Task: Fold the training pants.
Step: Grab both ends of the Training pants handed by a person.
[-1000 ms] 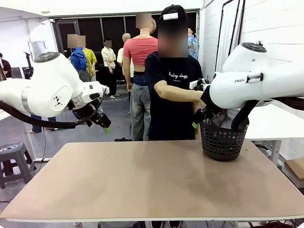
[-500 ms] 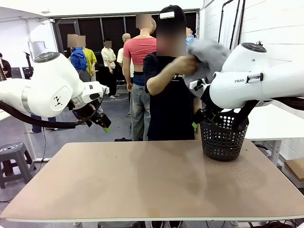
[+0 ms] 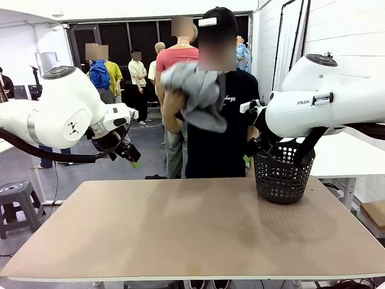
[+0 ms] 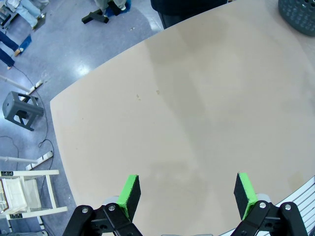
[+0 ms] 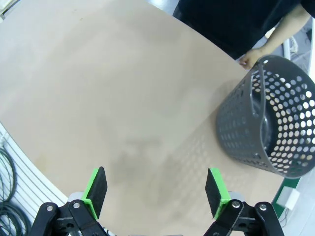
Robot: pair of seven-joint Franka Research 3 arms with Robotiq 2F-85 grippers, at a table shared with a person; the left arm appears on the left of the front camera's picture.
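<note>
Front view: where are the training pants [image 3: 195, 96] seen?
— Bunched up, held at chest height by the person [image 3: 231, 141], beyond the table [image 3: 180, 229], left of the black mesh basket [image 3: 281, 177].
— And the grippers?
— The left gripper [image 4: 187, 189] and the right gripper [image 5: 155, 191] are seen spread wide above the table, nothing held.

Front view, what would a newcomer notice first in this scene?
The light grey soft jersey training pants are bunched up at chest height in front of the person in a black T-shirt across the tan table. A dark grey perforated plastic basket stands at the table's far right, and the white left arm and white right arm hover at either side, jaws open.
</note>
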